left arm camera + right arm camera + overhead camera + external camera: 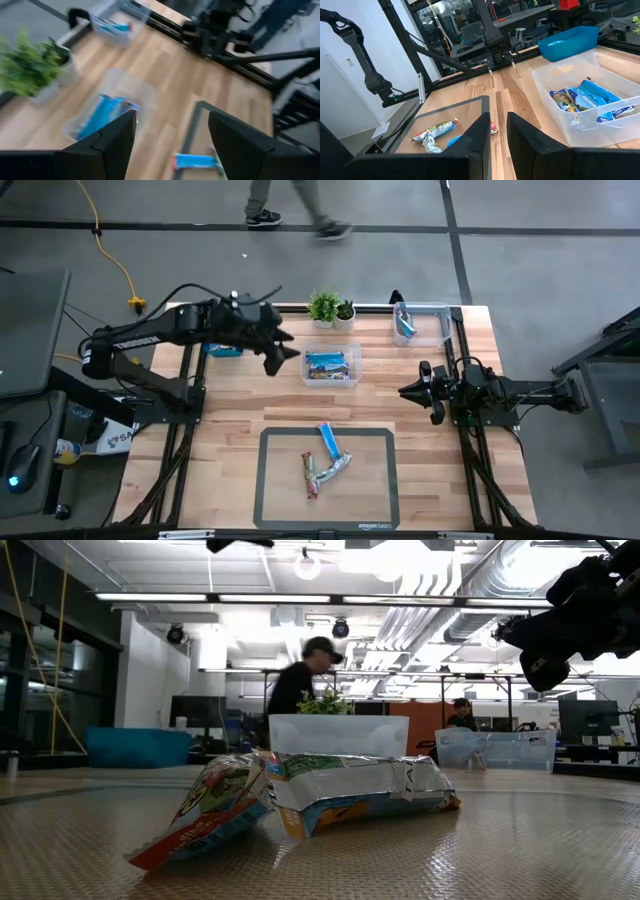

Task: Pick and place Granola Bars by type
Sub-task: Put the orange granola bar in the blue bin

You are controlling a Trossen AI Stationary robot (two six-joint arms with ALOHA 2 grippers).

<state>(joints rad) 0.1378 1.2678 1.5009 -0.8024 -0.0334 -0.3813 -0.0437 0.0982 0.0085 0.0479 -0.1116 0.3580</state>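
Observation:
Three granola bars lie flat on the grey mat (pixel 268 480): a light blue one (pixel 328 440), a green-silver one (pixel 334 470) and a red multicoloured one (pixel 309 477). Several more blue bars lie in the middle clear bin (pixel 332 367), and one lies in the far-right clear bin (pixel 420 323). My left gripper (pixel 285 348) hovers open, just left of the middle bin, which its wrist view shows ahead (pixel 107 112). My right gripper (pixel 408 391) waits right of that bin above the table, with a narrow gap between its fingers (pixel 498 125).
A blue bin (pixel 222 350) sits under my left arm. Two small potted plants (pixel 330 308) stand at the far edge between the bins. A person walks past beyond the table (pixel 300 205). Bare wood lies around the mat on both sides.

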